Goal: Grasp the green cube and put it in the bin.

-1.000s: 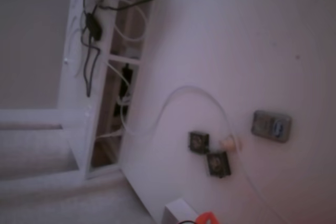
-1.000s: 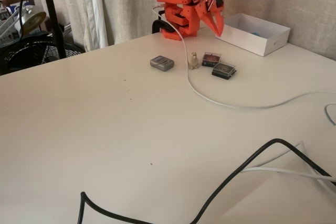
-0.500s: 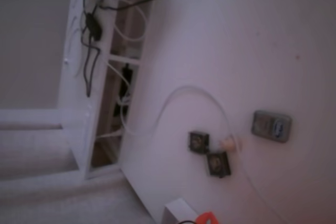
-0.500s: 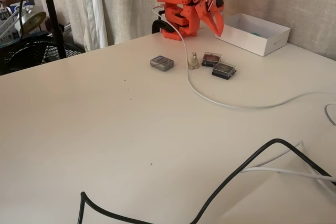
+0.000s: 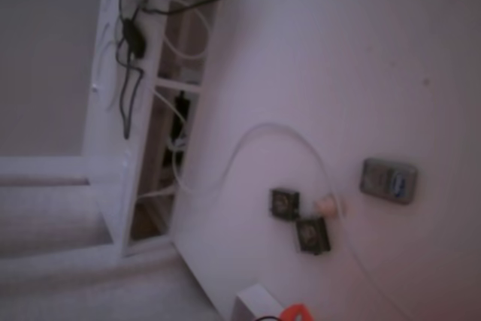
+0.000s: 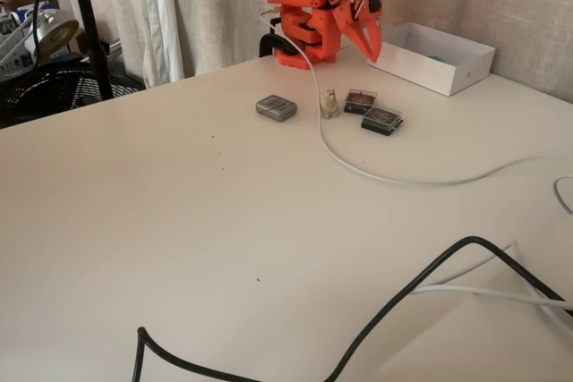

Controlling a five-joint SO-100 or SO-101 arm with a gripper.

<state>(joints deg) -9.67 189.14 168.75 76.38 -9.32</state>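
One wide white surface (image 6: 224, 221) carries everything. My orange arm (image 6: 309, 6) sits folded at its far edge, fingers (image 6: 369, 45) pointing down, drawn together and empty, beside the white bin (image 6: 448, 73). Inside the bin a teal speck, the green cube (image 6: 436, 57), barely shows. Two dark square pieces (image 6: 372, 111) lie nearby.

No legible text, labels, brands, numbers or signs — markings on the small table items are too blurred.
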